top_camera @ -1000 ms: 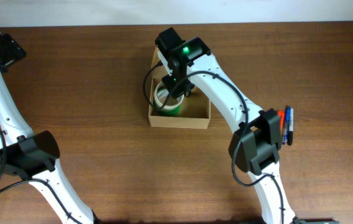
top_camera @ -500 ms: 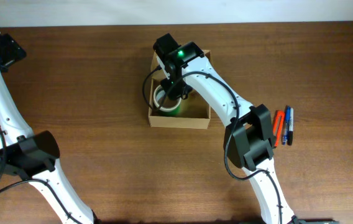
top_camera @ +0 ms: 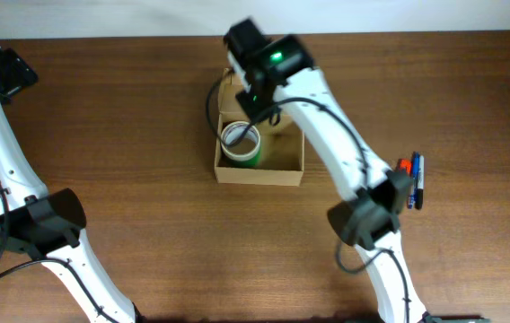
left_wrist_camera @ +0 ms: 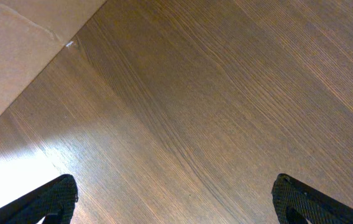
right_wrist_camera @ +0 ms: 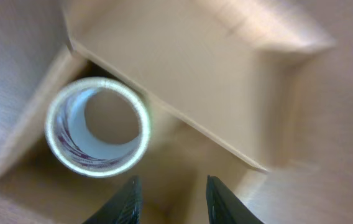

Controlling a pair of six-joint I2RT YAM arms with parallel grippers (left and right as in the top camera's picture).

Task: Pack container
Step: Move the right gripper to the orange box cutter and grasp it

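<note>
The right gripper (right_wrist_camera: 171, 188), half-open and empty, hangs above the container (top_camera: 273, 175); the tape roll (right_wrist_camera: 99, 167) lies flat inside, left of its jaws.

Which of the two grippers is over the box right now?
The right gripper, above the container with the tape roll inside it; the left gripper is over the table, far left.

The container (top_camera: 259, 175) sits on the table (top_camera: 129, 135) at centre, toward the rear edge. A tape roll (top_camera: 240, 144) lies inside it, in the left part, close to the left wall. A cluster of pens (top_camera: 411, 182) lies on the table well to the container's right, and the right gripper (right_wrist_camera: 175, 202) hangs above the container's interior, beside the roll.
</note>
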